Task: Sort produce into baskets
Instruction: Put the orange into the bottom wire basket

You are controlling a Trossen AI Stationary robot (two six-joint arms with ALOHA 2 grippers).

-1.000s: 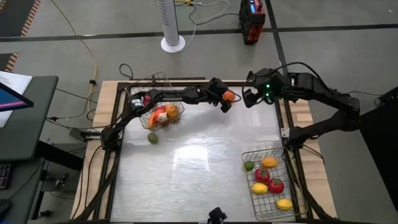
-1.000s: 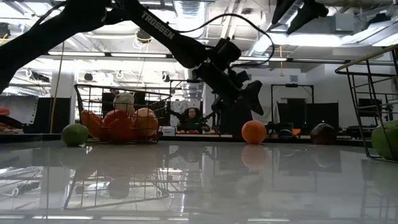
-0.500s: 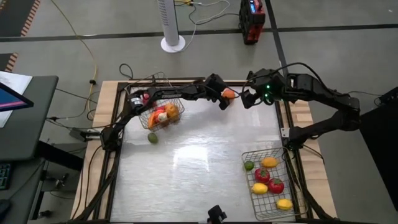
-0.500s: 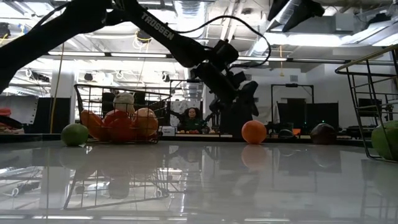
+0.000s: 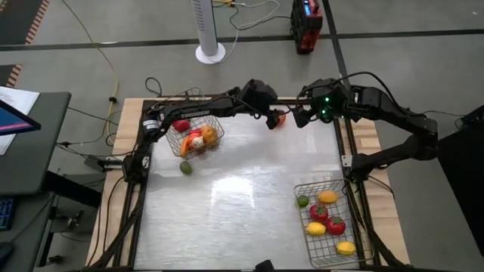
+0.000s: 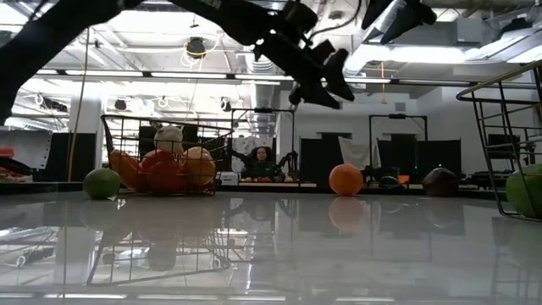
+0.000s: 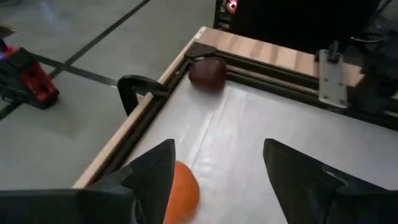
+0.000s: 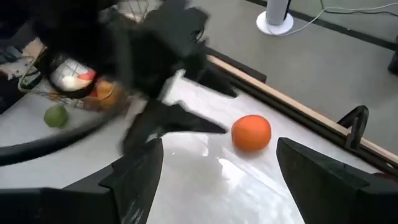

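Left gripper [image 5: 272,119] rises, jaws spread, above the round orange fruit [image 8: 251,132]; keep lifting clear of it; right gripper [image 5: 299,119] waits alongside, jaws spread.

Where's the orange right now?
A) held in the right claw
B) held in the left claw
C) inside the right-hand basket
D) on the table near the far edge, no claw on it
D: the orange sits on the table by the far edge, the open left claw up above it and the open right claw beside it, neither touching.
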